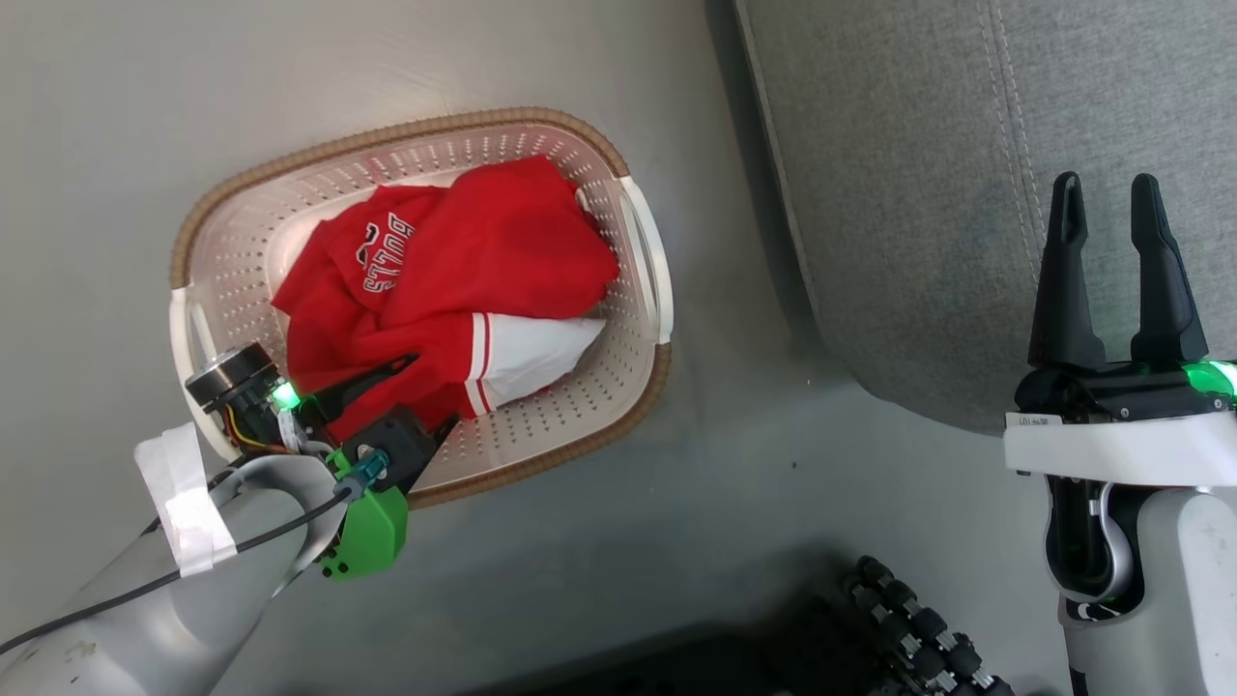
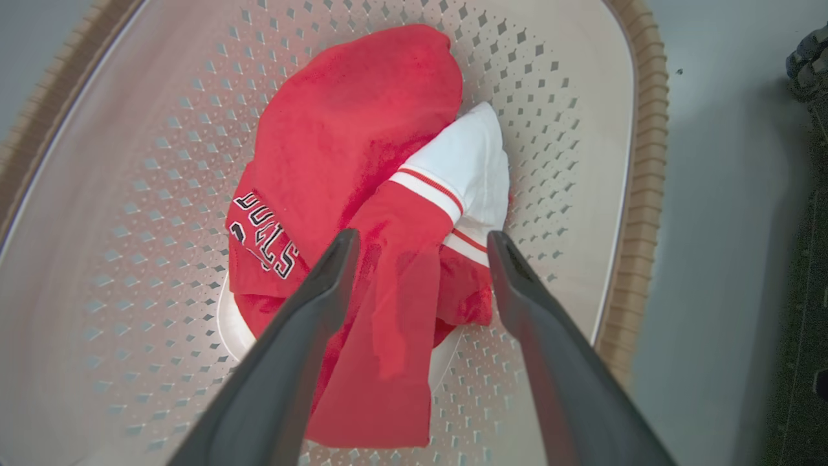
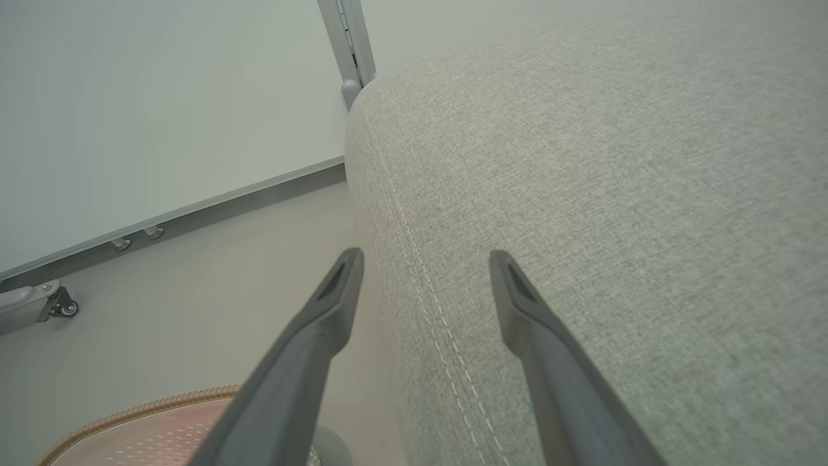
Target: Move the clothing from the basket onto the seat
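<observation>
Head view: clothing [image 1: 464,261] heaped in the basket [image 1: 406,135] on the floor at 9 o'clock from the seat [image 1: 918,193], left gripper [image 1: 433,391] spread wide astride a red fold at the heap's 7 o'clock, right gripper [image 1: 1106,184] spread, empty, over the seat at 4 o'clock.
</observation>
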You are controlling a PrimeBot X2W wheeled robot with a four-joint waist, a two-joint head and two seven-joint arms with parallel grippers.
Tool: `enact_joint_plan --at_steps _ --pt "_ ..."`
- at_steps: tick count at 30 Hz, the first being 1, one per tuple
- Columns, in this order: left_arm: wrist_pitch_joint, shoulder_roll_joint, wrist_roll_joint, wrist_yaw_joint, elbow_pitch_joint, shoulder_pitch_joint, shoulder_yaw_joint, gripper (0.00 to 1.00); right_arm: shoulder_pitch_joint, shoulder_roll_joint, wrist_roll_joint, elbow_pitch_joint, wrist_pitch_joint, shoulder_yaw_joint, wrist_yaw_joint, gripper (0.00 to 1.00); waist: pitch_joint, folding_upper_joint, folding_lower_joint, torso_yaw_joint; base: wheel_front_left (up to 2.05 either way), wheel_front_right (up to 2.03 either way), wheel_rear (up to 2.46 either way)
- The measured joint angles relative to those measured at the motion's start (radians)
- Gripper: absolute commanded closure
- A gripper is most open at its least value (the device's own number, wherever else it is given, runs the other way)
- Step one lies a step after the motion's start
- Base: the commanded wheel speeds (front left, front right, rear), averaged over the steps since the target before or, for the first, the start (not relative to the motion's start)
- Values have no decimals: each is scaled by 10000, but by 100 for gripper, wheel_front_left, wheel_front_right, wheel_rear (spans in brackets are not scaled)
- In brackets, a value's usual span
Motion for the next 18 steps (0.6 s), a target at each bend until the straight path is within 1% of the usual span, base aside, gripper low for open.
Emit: enact_joint_plan --at_steps 6,10,14,18 --pt "2 -194 640 75 614 -338 -219 0 -13 0 261 56 0 92 0 0 491 0 0 -209 0 0 0" --pt "0 -276 1145 426 1135 -607 -454 0 -21 2 401 71 0 176 0 0 660 0 0 -380 0 0 0" --pt "2 -399 1350 738 1912 -830 -558 0 -19 0 543 73 0 213 0 0 794 0 0 -525 0 0 0" --pt "0 -493 1517 1101 2274 -1013 -614 0 -5 0 667 86 0 265 0 0 937 0 0 -616 0 0 0"
